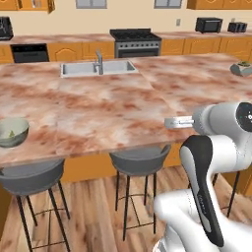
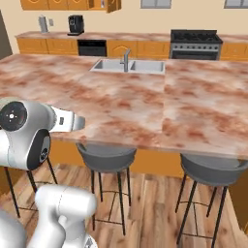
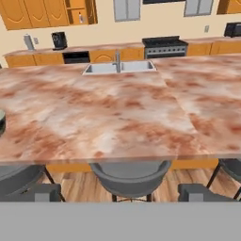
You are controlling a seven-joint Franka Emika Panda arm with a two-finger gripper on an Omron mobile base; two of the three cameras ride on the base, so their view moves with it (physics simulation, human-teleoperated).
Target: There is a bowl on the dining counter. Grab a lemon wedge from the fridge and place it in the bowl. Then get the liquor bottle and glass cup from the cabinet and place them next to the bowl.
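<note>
Two dark fingertips [image 3: 43, 192] are rising at the bottom of the hand view, standing wide apart with nothing between them, so the jaws are released and gripping nothing. They are hanging before the near edge of the desk [image 1: 123, 113], above a grey stool [image 3: 130, 176] tucked under that edge. The white arm [image 1: 216, 147] is bending up at the lower right of the left base view, its wrist reaching over the near edge of the desk. The bowl [image 1: 12, 131] is sitting at the near left corner of the desk, just above another stool [image 1: 30, 176]; something small and pale green is lying inside it, possibly the lemon wedge, though it is too blurred to be sure. A sink [image 1: 98, 68] with its tap is sitting at the far edge of the desk, well apart from the bowl. A stove [image 1: 135, 43] is standing against the back wall beyond the sink.
</note>
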